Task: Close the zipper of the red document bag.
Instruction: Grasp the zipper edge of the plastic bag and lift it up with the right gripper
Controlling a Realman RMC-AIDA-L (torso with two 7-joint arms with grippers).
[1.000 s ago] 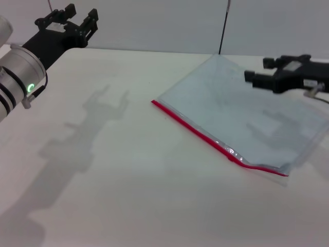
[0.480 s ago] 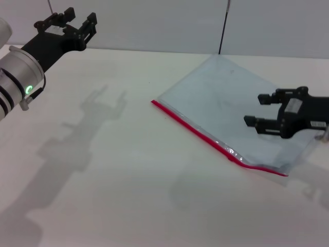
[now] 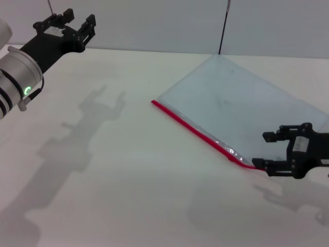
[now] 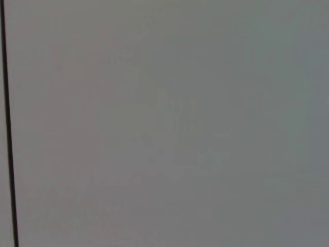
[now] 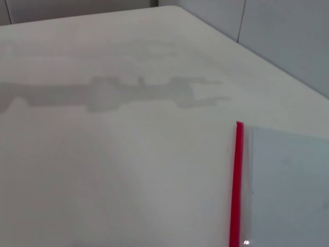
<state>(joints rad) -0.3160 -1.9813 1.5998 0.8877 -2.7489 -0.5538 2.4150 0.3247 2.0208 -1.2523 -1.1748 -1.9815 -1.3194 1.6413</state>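
Note:
The red document bag (image 3: 241, 110) lies flat on the white table (image 3: 128, 170), translucent blue-grey, right of centre. Its zipper (image 3: 198, 133) is a thin red strip along the long edge facing me, running diagonally from the middle toward the near right. My right gripper (image 3: 267, 153) is open and low at the near right end of that strip, one finger over the bag, the other over the zipper. In the right wrist view the zipper (image 5: 236, 180) and the bag (image 5: 290, 190) show, but no fingers. My left gripper (image 3: 71, 21) is open, raised at the far left.
A thin black seam runs up the wall behind the table's far edge. A grey wall fills the left wrist view. Arm shadows fall on the table left of the bag.
My right gripper has come down and toward me, from over the bag's far part to the near right end of the zipper. The left arm has barely moved.

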